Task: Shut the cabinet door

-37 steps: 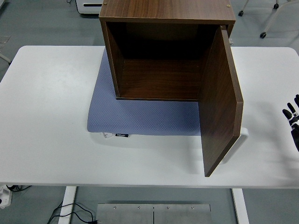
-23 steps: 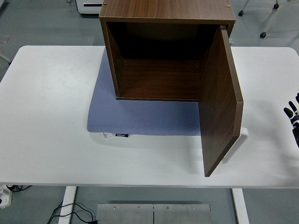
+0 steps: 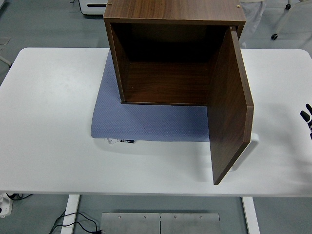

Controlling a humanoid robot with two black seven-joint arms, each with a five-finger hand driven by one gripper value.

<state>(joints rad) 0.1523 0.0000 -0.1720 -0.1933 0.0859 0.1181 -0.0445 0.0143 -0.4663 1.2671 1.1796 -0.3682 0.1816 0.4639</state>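
A dark brown wooden cabinet (image 3: 170,29) stands at the back middle of the white table (image 3: 48,122), its front facing me and its inside bare. Its door (image 3: 229,112) is hinged on the right and swung wide open, sticking out toward the table's near edge. Only the black fingertips of my right hand (image 3: 307,119) show at the right edge, well to the right of the door and apart from it. My left arm is out of view.
A blue-grey mat (image 3: 141,119) lies under the cabinet and reaches out in front of it. A white handle (image 3: 249,146) pokes out behind the door's lower edge. A person's white clothing (image 3: 253,14) shows at the top right.
My right hand has slid further right toward the picture's edge, so less of it shows. The person's clothing has come into view at the top right. The cabinet door has not moved.
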